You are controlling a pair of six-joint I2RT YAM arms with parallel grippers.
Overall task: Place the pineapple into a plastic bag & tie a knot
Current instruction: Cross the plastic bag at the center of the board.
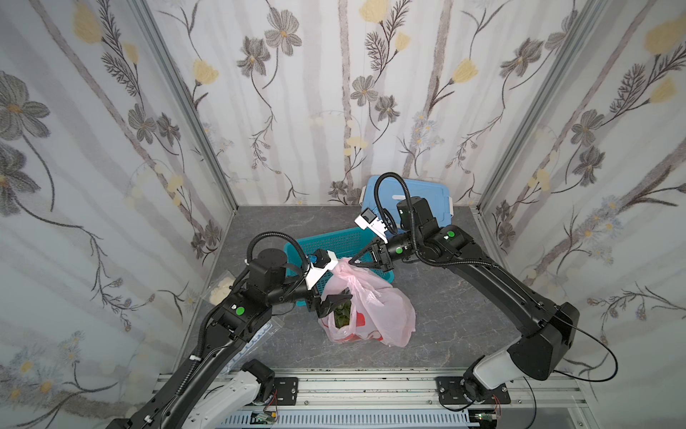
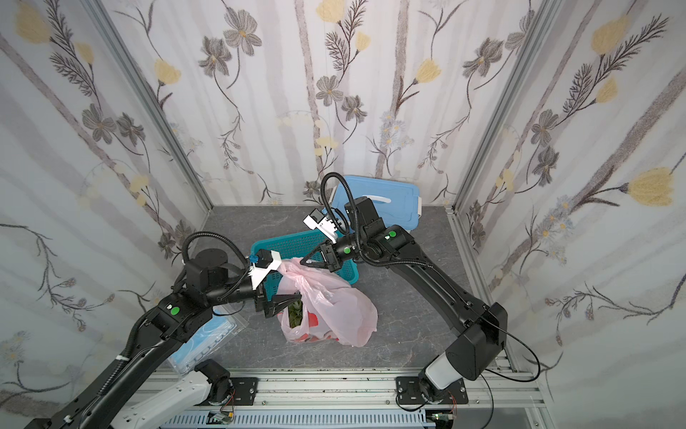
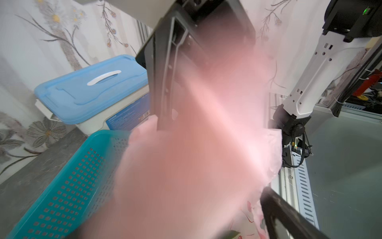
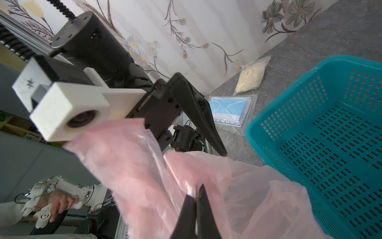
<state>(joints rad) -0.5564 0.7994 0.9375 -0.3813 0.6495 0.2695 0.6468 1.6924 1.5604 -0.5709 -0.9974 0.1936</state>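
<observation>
**Left to right.** Outward of the left arm lies a clear pouch of white lumps (image 1: pixel 221 291), and partly under the arm a clear packet of blue masks (image 2: pixel 208 334). The left gripper (image 3: pixel 213 157) stands wide open, with pink film between its jaws. It is at the mouth of the plastic bag (image 1: pixel 375 308), where green leaves of the pineapple (image 1: pixel 342 315) show. The bag's red marks cannot be read. Just above, the right gripper (image 1: pixel 357 263) is closed on a pink handle. Behind it sit a teal basket (image 1: pixel 334 241) and a blue-lidded box (image 1: pixel 408 197). The print on the box's side label (image 3: pixel 128 118) is too small to read.
</observation>
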